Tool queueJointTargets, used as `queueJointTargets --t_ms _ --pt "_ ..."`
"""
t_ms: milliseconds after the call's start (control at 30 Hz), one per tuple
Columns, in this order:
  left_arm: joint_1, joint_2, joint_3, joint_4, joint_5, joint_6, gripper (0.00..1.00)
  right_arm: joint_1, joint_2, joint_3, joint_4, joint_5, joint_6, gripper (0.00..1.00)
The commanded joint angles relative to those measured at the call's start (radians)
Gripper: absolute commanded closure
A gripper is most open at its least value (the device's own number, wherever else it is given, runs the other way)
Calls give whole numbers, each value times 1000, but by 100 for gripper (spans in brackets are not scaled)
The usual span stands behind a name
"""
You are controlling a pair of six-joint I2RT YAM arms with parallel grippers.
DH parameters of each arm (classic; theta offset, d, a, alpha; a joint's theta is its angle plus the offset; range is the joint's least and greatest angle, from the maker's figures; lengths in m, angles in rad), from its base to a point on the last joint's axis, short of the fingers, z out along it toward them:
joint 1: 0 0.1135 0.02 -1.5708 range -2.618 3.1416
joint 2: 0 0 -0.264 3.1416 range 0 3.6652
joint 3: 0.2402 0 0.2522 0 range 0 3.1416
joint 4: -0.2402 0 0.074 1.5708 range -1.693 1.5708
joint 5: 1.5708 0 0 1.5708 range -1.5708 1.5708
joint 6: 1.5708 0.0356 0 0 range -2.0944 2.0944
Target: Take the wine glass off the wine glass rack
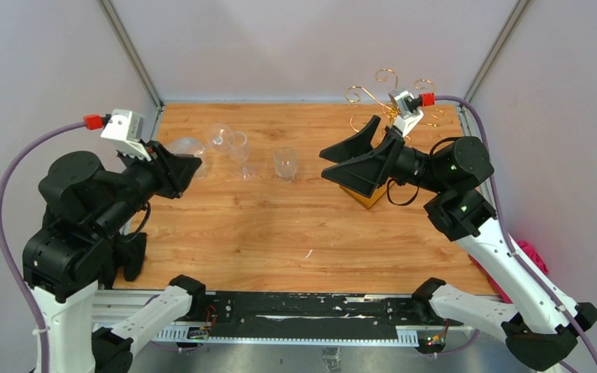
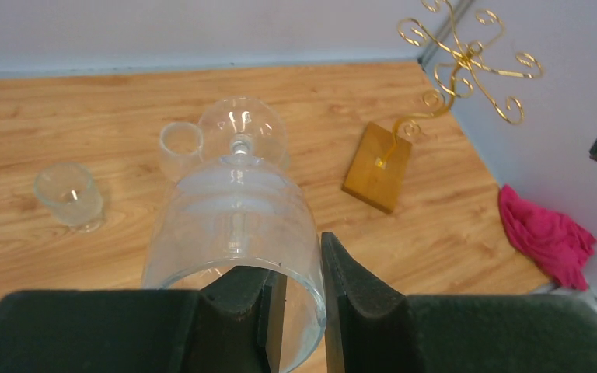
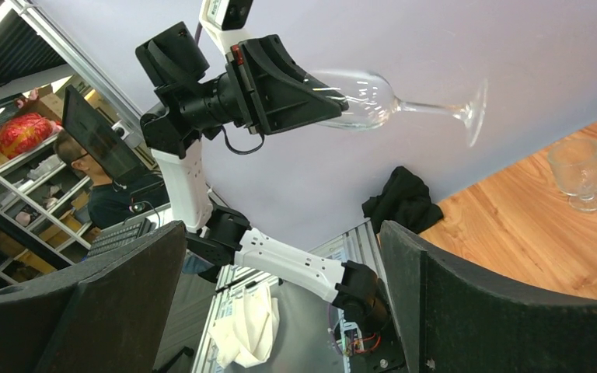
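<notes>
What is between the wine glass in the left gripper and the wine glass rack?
Top view: a small glass and a second glass stand on the table there; the open right gripper hangs by the rack.

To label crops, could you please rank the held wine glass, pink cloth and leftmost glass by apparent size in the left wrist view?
1. held wine glass, inflated by nearness to the camera
2. pink cloth
3. leftmost glass
</notes>
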Motion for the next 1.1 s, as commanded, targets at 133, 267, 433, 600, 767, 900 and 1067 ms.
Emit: queueJointTargets --t_ms 133,267,433,600,767,900,1067 --pt "0 26 -11 -31 161 53 100 16 -11 30 3 2 -18 0" --pt "0 69 -15 -69 208 74 100 15 -4 36 1 -2 -21 0" --pt "0 103 -59 -89 128 87 100 15 -6 47 -26 4 -38 0" --pt "0 147 -104 -90 130 121 100 13 -14 130 -204 61 -147 0" --pt "0 215 -174 -93 73 156 100 7 -3 196 -340 92 -206 0" --pt "0 249 -192 -92 -8 166 100 3 -4 182 -340 88 -202 0" --pt "0 278 -177 -91 6 176 100 -6 -5 180 -352 87 -216 0"
